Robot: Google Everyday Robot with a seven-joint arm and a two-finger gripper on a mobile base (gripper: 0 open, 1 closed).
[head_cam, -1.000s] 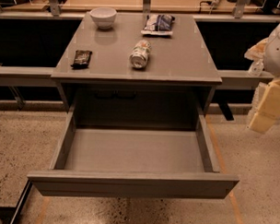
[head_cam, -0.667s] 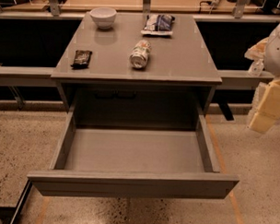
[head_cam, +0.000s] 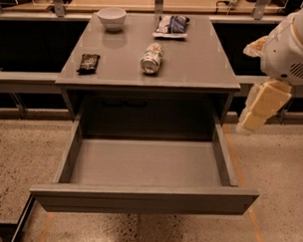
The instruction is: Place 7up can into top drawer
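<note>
The 7up can (head_cam: 151, 58) lies on its side on the grey table top (head_cam: 198, 65), near the middle and toward the front edge. The top drawer (head_cam: 144, 198) is pulled wide open below the table top, and nothing lies in it. My gripper (head_cam: 260, 108) hangs off the right side of the table, higher than the table top and well away from the can. It holds nothing that I can see.
A white bowl (head_cam: 111, 18) stands at the back left of the table. A blue-white snack bag (head_cam: 171, 24) lies at the back middle. A dark snack bar (head_cam: 88, 62) lies at the front left. Speckled floor surrounds the drawer.
</note>
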